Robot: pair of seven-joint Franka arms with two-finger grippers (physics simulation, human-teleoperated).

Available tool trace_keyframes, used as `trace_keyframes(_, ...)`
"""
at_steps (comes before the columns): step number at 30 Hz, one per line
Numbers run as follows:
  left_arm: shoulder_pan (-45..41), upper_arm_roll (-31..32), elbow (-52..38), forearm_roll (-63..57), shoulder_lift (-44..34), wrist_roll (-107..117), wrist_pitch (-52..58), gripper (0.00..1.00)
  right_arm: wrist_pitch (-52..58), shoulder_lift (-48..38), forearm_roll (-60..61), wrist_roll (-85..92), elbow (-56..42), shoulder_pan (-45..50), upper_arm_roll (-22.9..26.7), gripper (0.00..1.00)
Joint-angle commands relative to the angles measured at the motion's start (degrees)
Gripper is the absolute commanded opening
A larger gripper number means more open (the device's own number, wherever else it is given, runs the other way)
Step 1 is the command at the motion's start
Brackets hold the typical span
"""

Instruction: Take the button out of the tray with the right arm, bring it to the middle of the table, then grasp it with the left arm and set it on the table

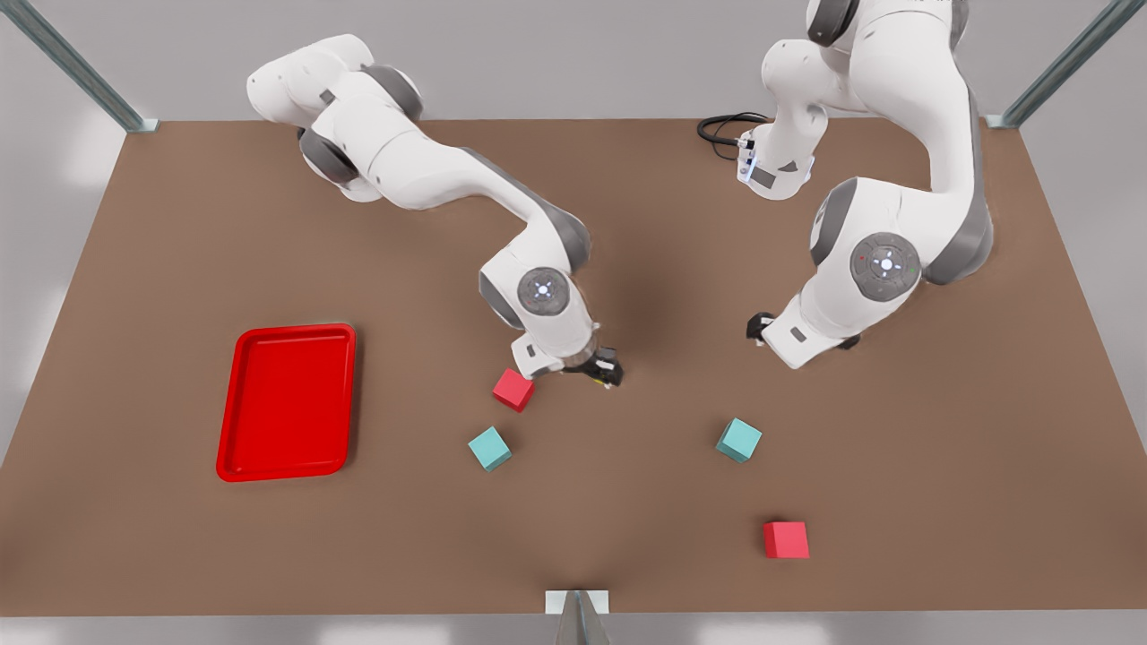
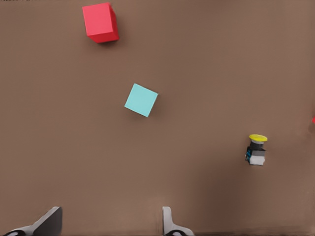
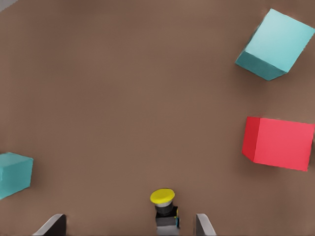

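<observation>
Yellow-capped button [image 3: 165,211] upright on table [image 1: 627,502], seemingly between open right fingers [image 3: 204,225].

Soft, even overhead light falls on the brown table [image 1: 573,502], bright and free of glare. Faint blurred shadows pool under both arms near the table's middle, and the cubes cast thin soft-edged shadows

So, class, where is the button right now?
The button is mid-table between the right gripper's open fingers; in the front view, just right of a red cube, far from the tray.
</observation>
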State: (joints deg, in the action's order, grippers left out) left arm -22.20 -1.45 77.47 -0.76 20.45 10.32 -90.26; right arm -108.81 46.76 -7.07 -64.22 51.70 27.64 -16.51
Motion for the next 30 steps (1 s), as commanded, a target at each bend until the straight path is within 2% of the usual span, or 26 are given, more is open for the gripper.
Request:
trace_keyframes(1,-6.3,0.1,-3.3,0.3,4.1,28.1,-1.0,1.00,20.3,-9.7,-0.4,39.9,2.0,-8.7,0.4,1.00)
trace_keyframes(2,-10.4,0.1,-5.2,0.7,8.7,34.4,-6.2,1.00,23.2,-12.1,0.1,53.2,2.6,-17.3,0.1,1.00)
trace_keyframes(3,-12.6,0.6,-5.4,1.7,12.2,38.5,-11.5,1.00,22.2,-18.9,0.0,61.6,10.7,-22.5,0.6,1.00)
trace_keyframes(4,-13.0,1.3,-5.4,5.7,15.1,40.0,-16.7,1.00,16.6,-27.7,0.1,62.0,24.8,-26.9,0.5,1.00)
trace_keyframes(5,-15.3,1.3,-5.4,6.1,18.4,44.4,-23.6,1.00,10.5,-34.3,0.4,62.7,34.7,-28.4,0.5,1.00)
trace_keyframes(7,-18.3,1.3,-5.3,6.0,22.0,46.4,-26.0,1.00,13.6,-34.2,1.8,62.8,33.3,-29.2,0.3,1.00)
trace_keyframes(9,-18.9,1.3,-2.8,5.8,22.3,43.7,-26.1,1.00,15.6,-33.8,2.2,63.0,32.2,-31.4,0.3,1.00)
trace_keyframes(10,-19.1,1.4,-0.2,5.9,22.7,38.4,-27.7,1.00,17.8,-33.8,2.2,63.2,31.9,-32.7,0.3,1.00)
trace_keyframes(11,-19.1,1.9,5.2,5.9,22.4,37.4,-35.0,1.00,18.0,-33.8,3.1,62.6,30.7,-32.7,0.3,1.00)
trace_keyframes(15,-18.0,2.2,6.1,5.9,23.0,12.6,-36.0,1.00,19.5,-33.6,2.6,63.3,30.2,-33.7,0.5,1.00)
trace_keyframes(18,-15.4,5.3,5.9,5.7,24.6,10.0,-40.0,1.00,19.5,-33.6,2.4,63.3,30.0,-34.6,0.5,1.00)
trace_keyframes(30,-15.2,5.3,9.1,1.4,25.3,1.1,-36.6,1.00,19.1,-32.3,0.7,63.3,27.2,-36.5,0.7,1.00)
